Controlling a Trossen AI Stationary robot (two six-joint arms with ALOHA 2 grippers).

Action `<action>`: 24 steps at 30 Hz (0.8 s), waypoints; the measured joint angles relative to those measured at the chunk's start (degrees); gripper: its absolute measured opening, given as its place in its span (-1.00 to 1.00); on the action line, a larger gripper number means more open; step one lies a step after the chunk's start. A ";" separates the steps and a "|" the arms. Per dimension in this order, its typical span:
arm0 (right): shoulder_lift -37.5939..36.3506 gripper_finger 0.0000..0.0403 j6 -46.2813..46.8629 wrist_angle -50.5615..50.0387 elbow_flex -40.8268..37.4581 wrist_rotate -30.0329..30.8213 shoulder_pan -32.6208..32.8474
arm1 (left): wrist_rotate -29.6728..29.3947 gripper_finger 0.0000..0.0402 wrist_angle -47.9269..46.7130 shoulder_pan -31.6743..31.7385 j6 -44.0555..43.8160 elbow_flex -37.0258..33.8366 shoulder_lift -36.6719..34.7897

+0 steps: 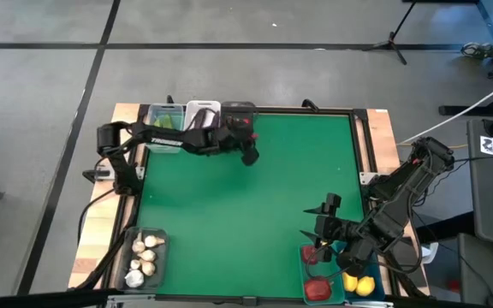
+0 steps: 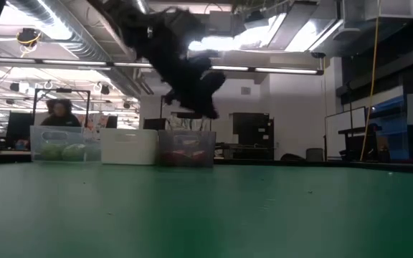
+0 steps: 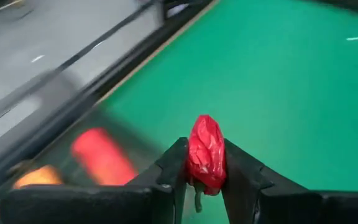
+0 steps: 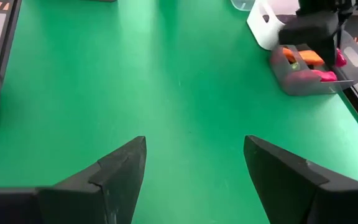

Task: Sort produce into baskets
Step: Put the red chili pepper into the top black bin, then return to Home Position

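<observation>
A small red chili (image 3: 207, 149) is held above the green table near its far edge, with my left gripper (image 3: 205, 163) shut on it. That gripper (image 1: 250, 156) hangs just in front of the dark grey basket (image 1: 238, 113), which holds an orange carrot (image 4: 306, 58) and red pieces. Along the far edge beside it stand a white basket (image 1: 202, 112) and a clear basket (image 1: 165, 116) with green cucumbers (image 2: 62, 152). My right gripper (image 1: 320, 228) waits open over the near right, with nothing between its fingers (image 4: 126, 162). My left gripper pinches the chili's two sides (image 3: 194, 163) between its two fingers. The chili lies along the fingers, its wrinkled end (image 3: 205, 124) sticking out past the fingertips and its green stem (image 3: 197, 200) pointing back between them. The fingers slant downward, and the chili is clear of the table.
A dark basket of white garlic bulbs (image 1: 144, 255) sits at the near left corner. Two teal baskets at the near right hold red round fruits (image 1: 317, 287) and yellow lemons (image 1: 358, 284). The green mat's middle (image 1: 246, 214) is bare. A person (image 2: 62, 113) shows in the room beyond.
</observation>
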 joint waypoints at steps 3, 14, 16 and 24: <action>0.00 0.34 0.00 -0.19 0.00 0.00 0.00 | -2.52 -0.62 -0.18 2.79 -2.37 -1.84 0.12; 0.00 0.34 0.31 0.11 0.00 0.00 0.00 | -3.93 -0.59 1.04 6.90 -6.38 -3.72 0.16; 0.00 0.34 0.31 0.46 0.00 0.00 0.00 | -3.87 -0.54 1.24 6.78 -4.89 -3.72 0.16; 0.00 0.34 0.35 0.60 0.00 0.00 0.00 | -3.18 -0.07 -1.09 6.22 -2.96 -3.72 0.16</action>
